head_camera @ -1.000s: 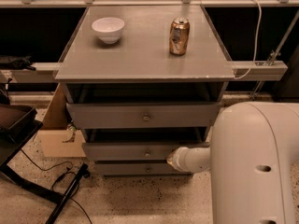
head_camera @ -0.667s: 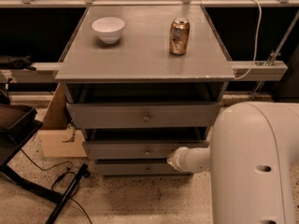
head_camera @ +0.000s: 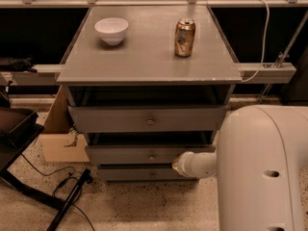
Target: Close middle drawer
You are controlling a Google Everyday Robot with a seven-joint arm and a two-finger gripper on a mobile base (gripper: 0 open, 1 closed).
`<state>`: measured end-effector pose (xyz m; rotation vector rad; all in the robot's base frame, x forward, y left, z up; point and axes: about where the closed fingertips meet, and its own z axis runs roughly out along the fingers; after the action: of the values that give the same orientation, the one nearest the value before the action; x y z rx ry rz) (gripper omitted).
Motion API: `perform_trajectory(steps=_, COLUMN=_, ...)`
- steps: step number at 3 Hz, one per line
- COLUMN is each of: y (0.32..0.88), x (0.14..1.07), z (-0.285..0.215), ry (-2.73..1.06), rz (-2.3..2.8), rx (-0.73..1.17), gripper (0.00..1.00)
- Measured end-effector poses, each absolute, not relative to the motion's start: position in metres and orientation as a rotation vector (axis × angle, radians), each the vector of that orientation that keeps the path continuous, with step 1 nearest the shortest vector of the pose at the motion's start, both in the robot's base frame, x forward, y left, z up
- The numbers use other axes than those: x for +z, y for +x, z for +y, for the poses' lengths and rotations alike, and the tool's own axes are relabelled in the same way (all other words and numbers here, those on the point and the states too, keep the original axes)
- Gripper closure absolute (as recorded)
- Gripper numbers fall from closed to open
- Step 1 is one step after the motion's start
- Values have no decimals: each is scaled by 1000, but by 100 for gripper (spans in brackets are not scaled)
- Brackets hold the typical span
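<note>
The middle drawer is the second grey front of the cabinet, with a small round knob at its centre. A dark gap shows above it, and it stands slightly forward of the lowest front. The top drawer also sticks out under the tabletop. My gripper is at the end of the white forearm. It sits against the lower edge of the middle drawer's front, just right of the knob. The white arm housing fills the lower right and hides only a small lower part of the cabinet's right side.
A white bowl and a brown drink can stand on the cabinet top. A cardboard box stands on the floor to the left, beside a black stand and cables. A white cable hangs at the right.
</note>
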<state>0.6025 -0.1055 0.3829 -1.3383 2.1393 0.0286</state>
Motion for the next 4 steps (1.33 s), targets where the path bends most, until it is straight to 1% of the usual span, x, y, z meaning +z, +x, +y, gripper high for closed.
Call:
perform_trajectory(steps=1, y=603, x=383, z=-106, ry=-1338, rz=2139, rx=29, gripper=18)
perform_trajectory(steps=2, y=603, x=383, z=-105, ry=-1338, rz=2139, rx=29, gripper=0)
perform_trajectory(steps=3, y=603, x=383, z=-105, ry=-1338, rz=2139, rx=29, gripper=0)
perform_trajectory(steps=4, y=603, x=383, z=-105, ry=-1338, rz=2139, rx=29, gripper=24)
